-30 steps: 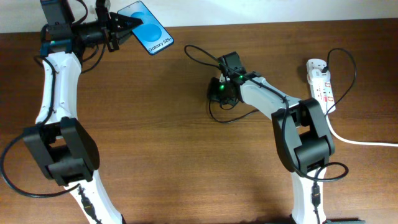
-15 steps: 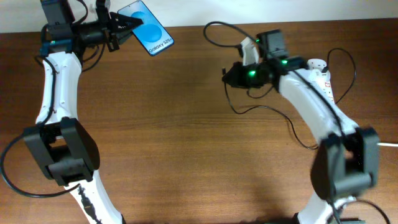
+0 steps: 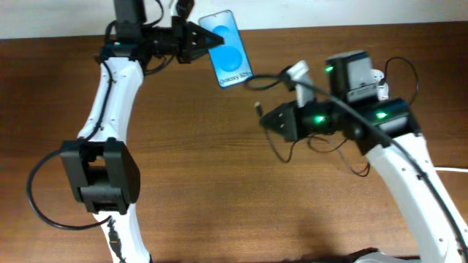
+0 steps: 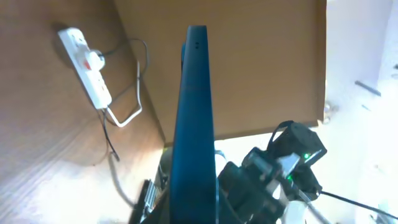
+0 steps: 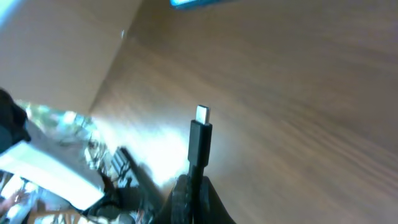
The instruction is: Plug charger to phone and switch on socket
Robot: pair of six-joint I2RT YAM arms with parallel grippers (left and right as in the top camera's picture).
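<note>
My left gripper (image 3: 196,40) is shut on the phone (image 3: 227,47), a slim blue-screened phone held in the air over the table's far edge. In the left wrist view the phone (image 4: 194,118) shows edge-on between the jaws (image 4: 193,208). My right gripper (image 3: 272,119) is shut on the charger, its black plug tip (image 3: 259,108) pointing toward the phone, a short gap below it. In the right wrist view the plug (image 5: 200,134) sticks up from the jaws (image 5: 194,186); the phone's blue edge (image 5: 199,2) is at the top. The thin black cable (image 3: 344,150) trails under the right arm. The socket (image 4: 87,68) lies at far right.
The socket's thick white cord (image 3: 452,170) runs off the right edge in the overhead view; my right arm covers most of the strip there. A white wall borders the far side of the brown wooden table (image 3: 205,183).
My left gripper swung right with the phone, from the far left toward the centre. My right gripper lifted the plug from the table and now holds it just below the phone.
</note>
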